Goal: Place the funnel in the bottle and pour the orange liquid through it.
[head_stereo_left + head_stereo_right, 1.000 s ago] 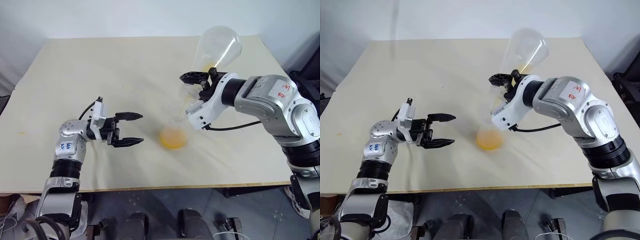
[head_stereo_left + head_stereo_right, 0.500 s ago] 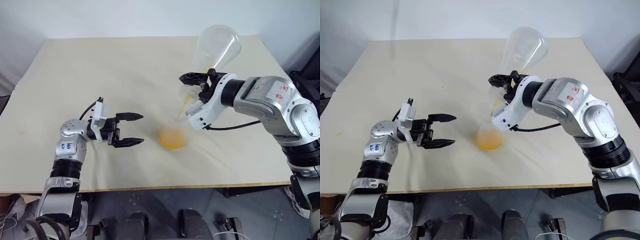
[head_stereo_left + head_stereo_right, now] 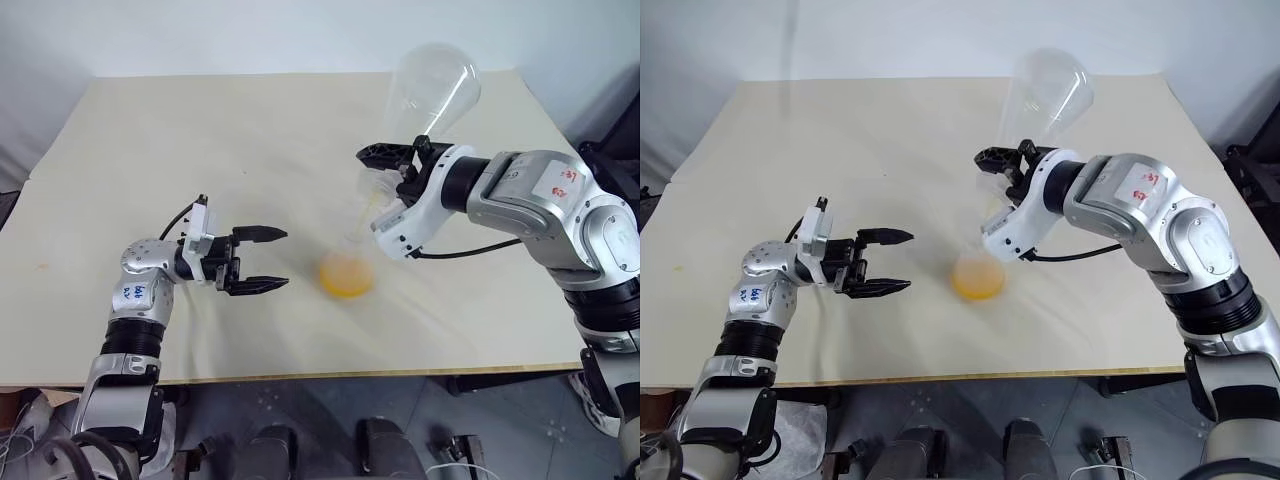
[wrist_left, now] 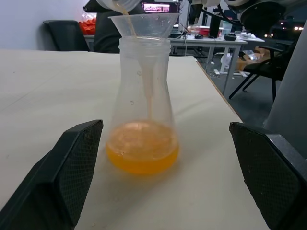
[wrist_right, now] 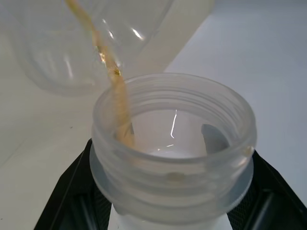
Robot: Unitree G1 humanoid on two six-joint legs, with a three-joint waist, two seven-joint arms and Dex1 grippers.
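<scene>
One bottle (image 4: 142, 105) | one funnel (image 4: 144, 24) | one tipped flask (image 3: 432, 92) pinched by right fingers (image 3: 385, 153) | left fingers (image 3: 262, 284) wide

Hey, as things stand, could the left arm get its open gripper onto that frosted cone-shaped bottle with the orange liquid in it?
Probably yes. The left gripper is open, aimed level at the frosted cone-shaped bottle, with bare table between them.

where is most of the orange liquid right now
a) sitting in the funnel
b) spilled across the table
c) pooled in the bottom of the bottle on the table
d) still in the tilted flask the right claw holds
c: the orange liquid lies pooled in the base of the bottle, while the flask in the right claw is tipped up and looks nearly drained, with a thin stream running into the funnel.
</scene>
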